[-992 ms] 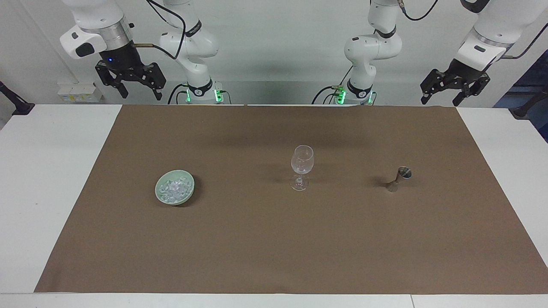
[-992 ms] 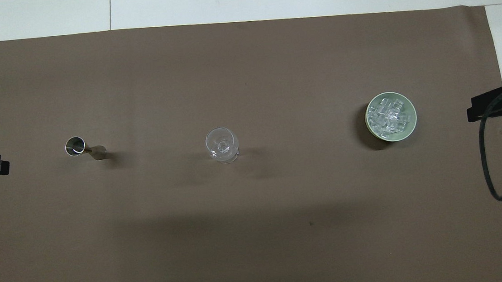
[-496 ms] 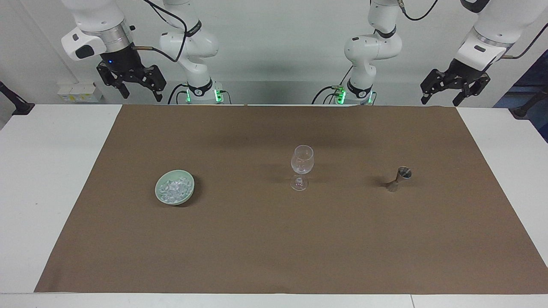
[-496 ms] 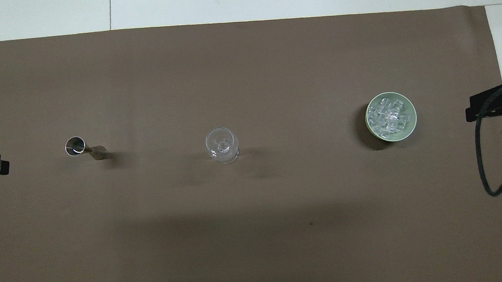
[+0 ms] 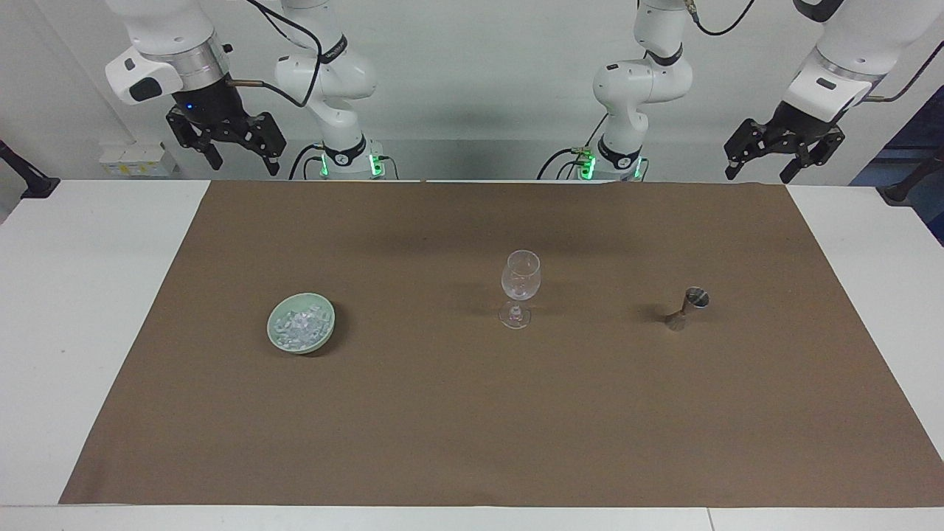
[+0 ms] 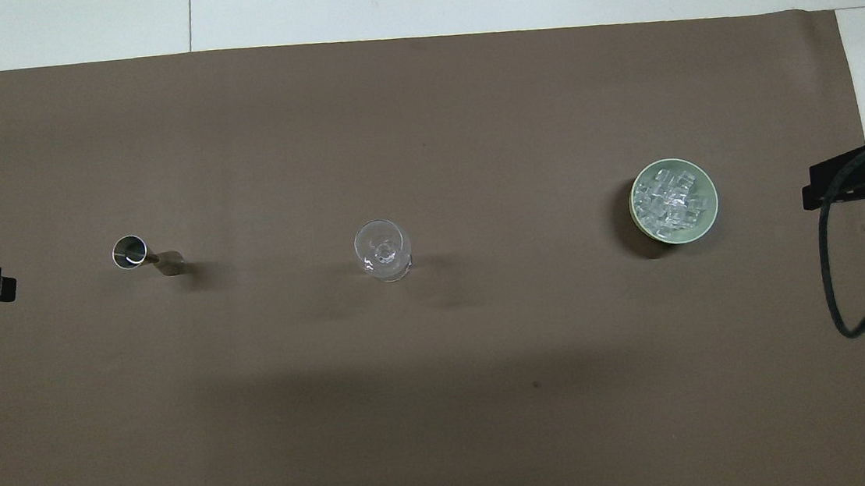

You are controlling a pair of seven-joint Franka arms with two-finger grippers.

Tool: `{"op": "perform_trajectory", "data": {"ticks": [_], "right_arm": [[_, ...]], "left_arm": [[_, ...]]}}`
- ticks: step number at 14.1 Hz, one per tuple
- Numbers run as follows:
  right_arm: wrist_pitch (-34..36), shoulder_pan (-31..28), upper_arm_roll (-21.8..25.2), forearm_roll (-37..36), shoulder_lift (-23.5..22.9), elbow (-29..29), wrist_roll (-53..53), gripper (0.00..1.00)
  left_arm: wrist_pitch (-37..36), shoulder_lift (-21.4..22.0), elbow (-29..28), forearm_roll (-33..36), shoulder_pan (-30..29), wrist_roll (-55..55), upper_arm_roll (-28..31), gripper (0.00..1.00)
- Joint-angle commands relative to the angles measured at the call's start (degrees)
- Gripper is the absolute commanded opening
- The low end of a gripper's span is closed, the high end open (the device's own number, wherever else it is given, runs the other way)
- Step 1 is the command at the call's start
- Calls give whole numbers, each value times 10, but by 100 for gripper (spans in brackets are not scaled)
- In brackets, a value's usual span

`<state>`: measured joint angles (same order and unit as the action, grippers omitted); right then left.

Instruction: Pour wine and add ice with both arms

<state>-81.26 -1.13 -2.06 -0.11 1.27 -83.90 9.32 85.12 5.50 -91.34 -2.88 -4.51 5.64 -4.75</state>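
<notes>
while both arms wait raised, left gripper point(image 5: 759, 173) and right gripper point(image 5: 240, 164) gape, holding nothing; ice point(image 5: 299, 327) in bowl point(image 5: 328, 322).

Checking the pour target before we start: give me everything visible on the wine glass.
The wine glass is clear and stemmed: a rounded bowl, a thin stem and a round foot. It looks like plain glass and seems empty. It stands upright on the brown mat, about midway between the green bowl holding the ice and the metal jigger. Only the mat touches it; no gripper is near.
</notes>
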Motion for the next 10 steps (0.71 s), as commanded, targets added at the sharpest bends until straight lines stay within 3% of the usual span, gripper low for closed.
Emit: {"op": "perform_trajectory", "data": {"ticks": [1,6,10], "right_arm": [[-9,0,4,13,12,-14,4,100],[-9,0,4,13,12,-14,4,100],[-9,0,4,13,12,-14,4,100]], "left_arm": [[7,9,-6,6,-2,2,-1,100],[8,11,-9,2,-8,-17,-1,100],[7,9,-19,1,-9,-149,-1,100]]}}
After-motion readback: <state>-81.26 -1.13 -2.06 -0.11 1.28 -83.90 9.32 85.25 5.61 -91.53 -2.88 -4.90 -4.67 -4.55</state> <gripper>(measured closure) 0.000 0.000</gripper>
